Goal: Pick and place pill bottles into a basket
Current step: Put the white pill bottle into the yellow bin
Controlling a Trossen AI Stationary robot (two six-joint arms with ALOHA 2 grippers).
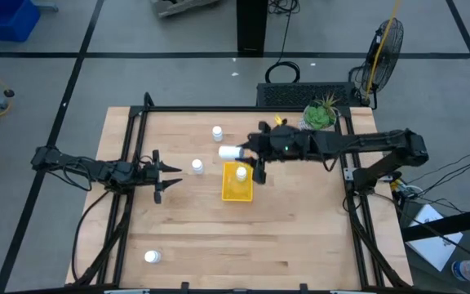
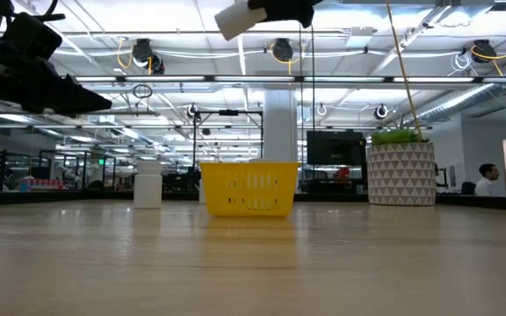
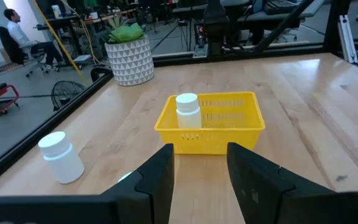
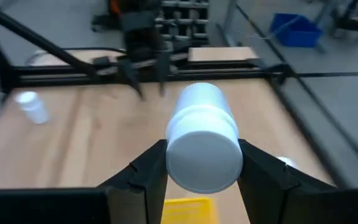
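The held bottle point(image 4: 202, 138) lies on its side in the right claw point(image 4: 202, 171), clamped between the two fingers point(image 4: 143, 177), cap end pointing toward the wrist. In the high view this bottle point(image 1: 231, 152) hangs above the desk point(image 1: 300, 237), just beyond the far end of the basket point(image 1: 237, 182); in the low view it shows near the top edge point(image 2: 235, 18), well above the basket point(image 2: 248, 189).

The basket is a yellow open tray near the middle of the desk. One bottle point(image 3: 188, 111) stands upright in it, near the far wall.

Three more bottles stand on the desk: one point(image 1: 197, 167) beside the basket on the left arm's side, one point(image 1: 217, 132) farther back, and one point(image 1: 152, 257) alone near the front left corner, well apart from the rest. That last one is small in the high view, and it looks upright.

The left claw point(image 1: 170, 171) waits at the left of the desk, fingers point(image 3: 156, 180) partly open and holding nothing, pointing toward the basket.

A potted plant point(image 1: 321, 114) sits at the far right corner of the desk.
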